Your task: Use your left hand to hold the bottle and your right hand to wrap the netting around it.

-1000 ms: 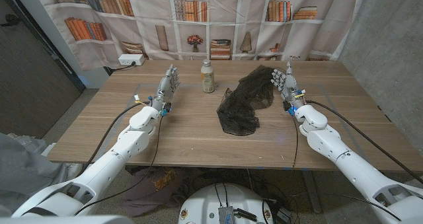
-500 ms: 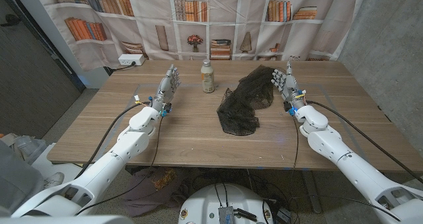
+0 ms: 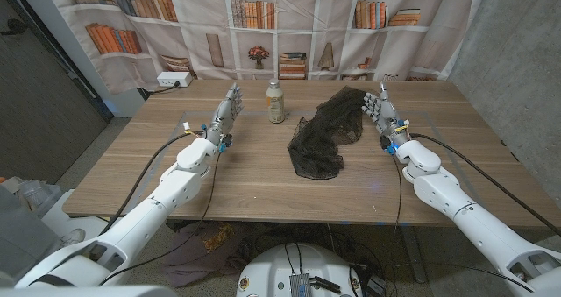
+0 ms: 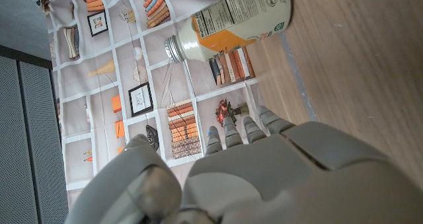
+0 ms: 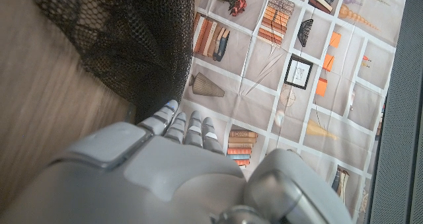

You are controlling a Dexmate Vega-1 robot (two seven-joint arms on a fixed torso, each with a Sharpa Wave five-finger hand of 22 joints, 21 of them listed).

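Wooden table (image 3: 263,187) — bookshelf-print backdrop (image 3: 307,25) behind, white power strip (image 3: 176,81) at its foot.

Bare wood lies between the white left hand (image 3: 225,113) and the upright beige bottle with a silver cap (image 3: 275,102), nothing standing in that gap; the bottle is apart from the crumpled black mesh netting (image 3: 326,132), with open tabletop between them; the white right hand (image 3: 383,111) is just beside the netting's far right edge; the strip along the near edge of the light wooden table (image 3: 245,187) is free board; the bookshelf-printed backdrop curtain (image 3: 263,25) closes off the far edge.
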